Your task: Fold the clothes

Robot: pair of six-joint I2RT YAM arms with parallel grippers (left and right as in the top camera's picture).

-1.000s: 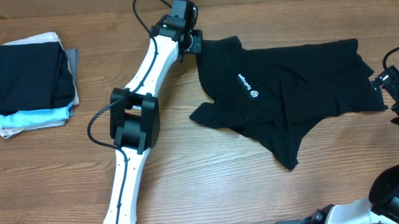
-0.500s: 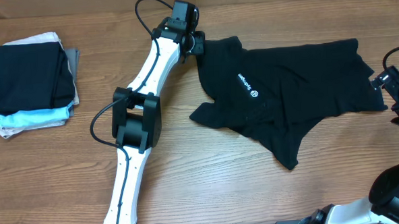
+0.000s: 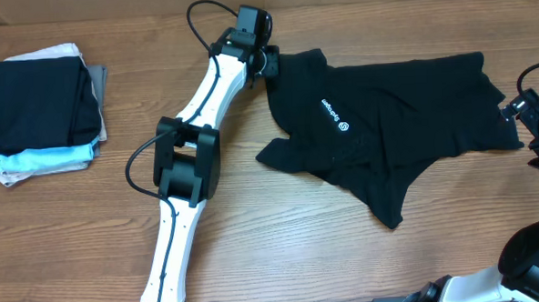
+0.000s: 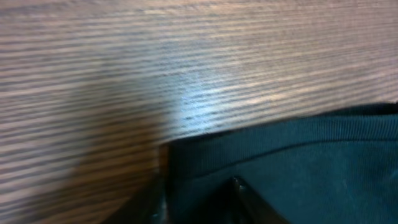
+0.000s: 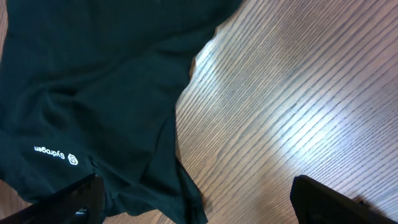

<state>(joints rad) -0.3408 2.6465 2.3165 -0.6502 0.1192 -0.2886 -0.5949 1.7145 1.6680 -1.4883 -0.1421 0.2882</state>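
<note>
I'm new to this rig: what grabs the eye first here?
A crumpled black T-shirt sprawls across the right half of the table, white logo up. The left end effector sits at its far-left edge; a stack of folded garments lies far left.

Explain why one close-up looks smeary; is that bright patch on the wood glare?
Left wrist: soft and blurred, probably too close to the T-shirt edge; right wrist: sharp, yes, bright glare on the table; overhead: evenly lit, crisp.

A stack of folded garments (image 3: 38, 106) sits on the wooden table (image 3: 283, 251).
</note>
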